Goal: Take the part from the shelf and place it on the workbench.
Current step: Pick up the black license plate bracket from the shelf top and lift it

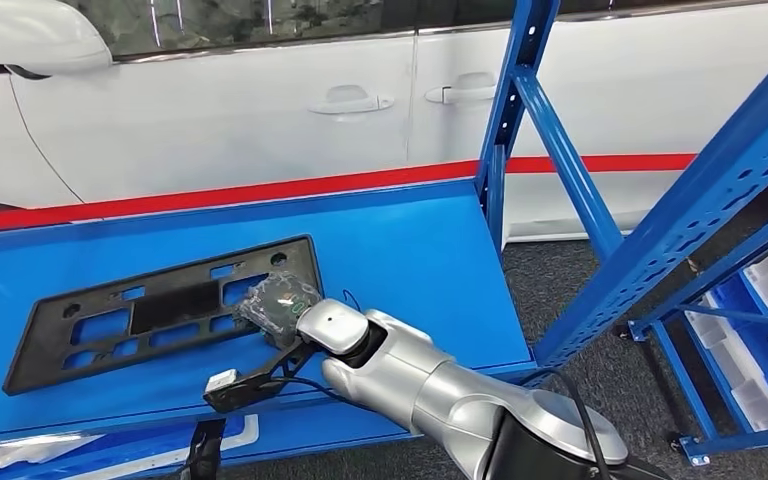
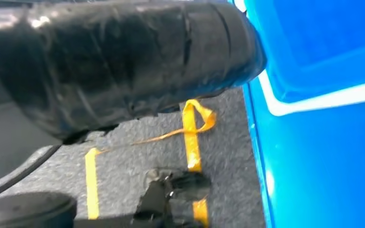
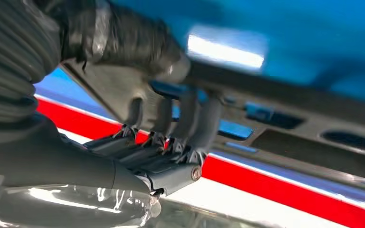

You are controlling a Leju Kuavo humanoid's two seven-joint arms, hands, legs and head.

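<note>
The part [image 1: 160,310] is a flat black plate frame with several cut-outs, lying on the blue shelf board [image 1: 410,260]. My right hand [image 1: 278,308] is at the part's right end and grips it there. In the right wrist view the dark fingers [image 3: 204,123] curl over the edge of the part [image 3: 304,147], with the thumb on its other face. My left hand [image 2: 114,61] is a dark wrapped shape hanging over the floor beside a blue surface [image 2: 323,142]. How its fingers lie is hidden.
Blue shelf uprights [image 1: 505,110] and slanted braces [image 1: 700,210] rise to the right of the board. A white car [image 1: 260,110] with a red strip stands behind. Pale bins [image 1: 760,330] sit low at the right. Yellow tape [image 2: 190,137] marks the grey floor.
</note>
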